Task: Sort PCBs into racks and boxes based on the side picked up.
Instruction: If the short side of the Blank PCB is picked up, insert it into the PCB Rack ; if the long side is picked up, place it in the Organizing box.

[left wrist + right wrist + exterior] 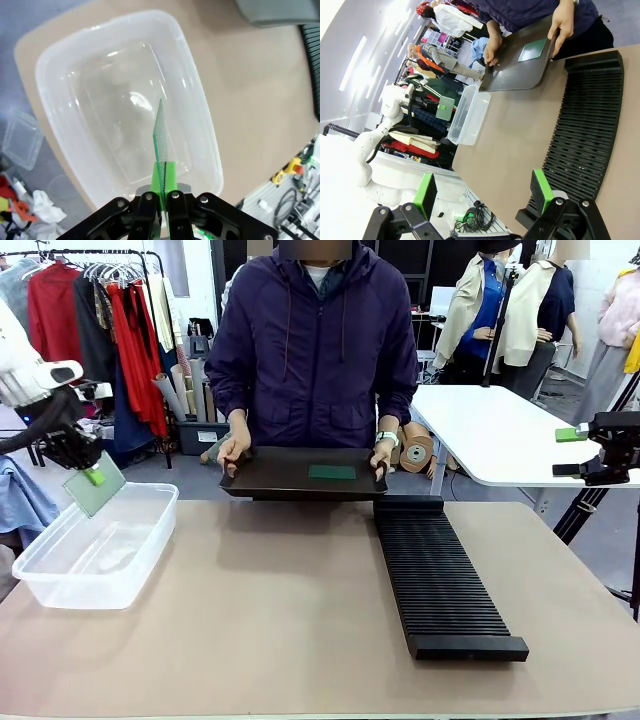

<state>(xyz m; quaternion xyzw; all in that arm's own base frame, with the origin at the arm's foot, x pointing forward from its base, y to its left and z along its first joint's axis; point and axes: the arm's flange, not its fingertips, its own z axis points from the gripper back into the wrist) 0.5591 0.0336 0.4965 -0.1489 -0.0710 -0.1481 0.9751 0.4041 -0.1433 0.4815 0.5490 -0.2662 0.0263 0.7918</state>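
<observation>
The left claw (93,477) (164,176) is black with bright green pads, the PCB (95,490) (161,135) between them is pale green, and the box (60,585) (50,57) directly below it is clear, milky-white plastic. Well beyond that claw, the tray (270,476) (520,75) is plain black, the second PCB (332,472) (532,51) on it is darker green, and the person's jacket (310,350) is deep purple. The right claw (482,187) is likewise black with green pads, and the rack (440,580) (585,125) ahead of it is black, ribbed with fine parallel lines, against the tan table (280,610) (520,140).

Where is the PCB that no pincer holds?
In the front view the PCB lies flat on the right half of the black tray that the person holds at the table's far edge, left of the rack's far end.
</observation>
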